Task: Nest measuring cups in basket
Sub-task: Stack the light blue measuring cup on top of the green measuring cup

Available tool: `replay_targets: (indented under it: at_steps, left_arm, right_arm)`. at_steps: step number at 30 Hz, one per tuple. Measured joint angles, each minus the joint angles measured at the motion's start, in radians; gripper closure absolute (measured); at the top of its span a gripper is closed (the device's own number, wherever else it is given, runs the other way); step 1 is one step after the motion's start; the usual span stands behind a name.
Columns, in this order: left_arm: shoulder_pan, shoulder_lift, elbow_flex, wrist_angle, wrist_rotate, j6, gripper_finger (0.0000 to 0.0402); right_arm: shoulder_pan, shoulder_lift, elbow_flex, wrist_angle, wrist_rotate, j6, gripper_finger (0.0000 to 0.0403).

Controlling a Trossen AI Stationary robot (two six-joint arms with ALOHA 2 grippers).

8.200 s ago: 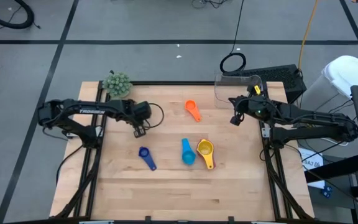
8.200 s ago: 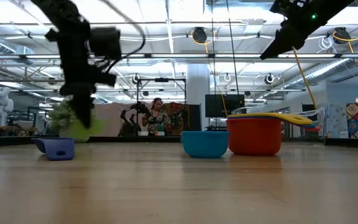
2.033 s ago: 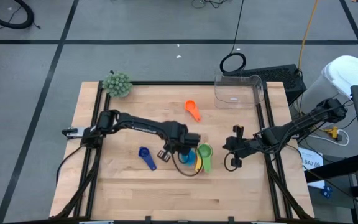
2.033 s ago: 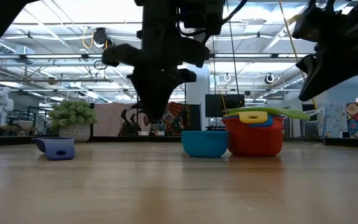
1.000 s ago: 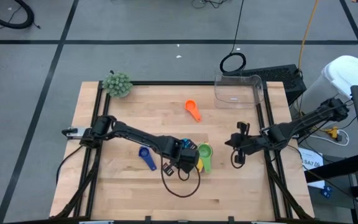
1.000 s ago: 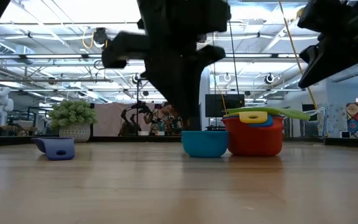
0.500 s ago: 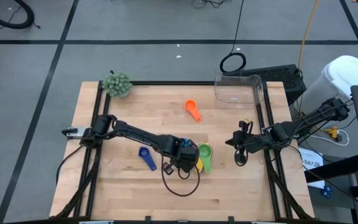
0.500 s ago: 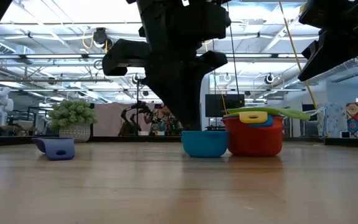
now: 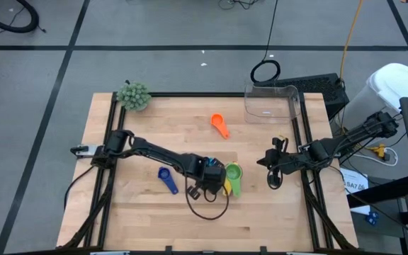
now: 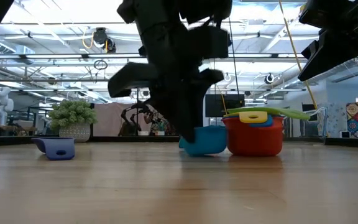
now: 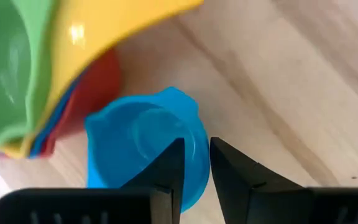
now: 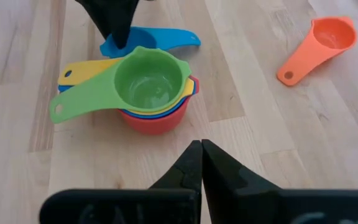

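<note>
Bright even light from ceiling lamps point(image 10: 98, 38) — soft shadows on the table point(image 9: 261, 212); the left arm point(image 10: 173, 74) is backlit, slightly blurred.

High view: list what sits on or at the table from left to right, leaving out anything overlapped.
Potted green plant → dark blue measuring cup → orange measuring cup → right gripper. The clear basket overlaps the gripper's span, so it is left out.

Both arms are black, built of slim jointed segments. The left arm point(image 9: 154, 151) carries a black cable that loops loosely beside its wrist. The right arm point(image 9: 331, 147) has a small yellow fitting near its wrist. Each gripper ends in two flat, matte black, wedge-shaped fingers point(image 12: 191, 168) tapering to narrow tips.
</note>
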Motion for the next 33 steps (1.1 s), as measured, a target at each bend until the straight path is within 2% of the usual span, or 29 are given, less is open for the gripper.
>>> replay_targets:
  at_steps: [6, 10, 15, 18, 24, 33]
  left_arm:
    - [0.015, 0.0, -0.007, -0.014, -0.004, -0.066, 0.0325]
    - [0.015, 0.0, -0.008, -0.057, -0.016, -0.123, 0.0384]
    - [0.014, 0.0, 0.0, -0.114, -0.046, -0.208, 0.0393]
    - [0.014, 0.0, 0.029, -0.161, -0.109, -0.294, 0.0394]
    - [0.043, 0.0, 0.186, -0.27, -0.175, -0.497, 0.0394]
    - [0.069, -0.001, 0.479, -0.337, -0.178, -0.867, 0.0394]
  right_arm:
    - [0.0, 0.0, 0.0, -0.001, 0.0, -0.013, 0.0403]
    - [0.0, 0.0, 0.0, -0.001, 0.0, -0.019, 0.0403]
    - [0.0, 0.0, 0.0, 0.0, 0.0, -0.042, 0.0403]
    - [0.0, 0.0, 0.0, 0.0, 0.004, -0.05, 0.0403]
    - [0.0, 0.0, 0.0, -0.002, 0.011, -0.057, 0.0403]
    - [-0.028, -0.001, 0.0, -0.101, 0.14, -0.009, 0.0403]
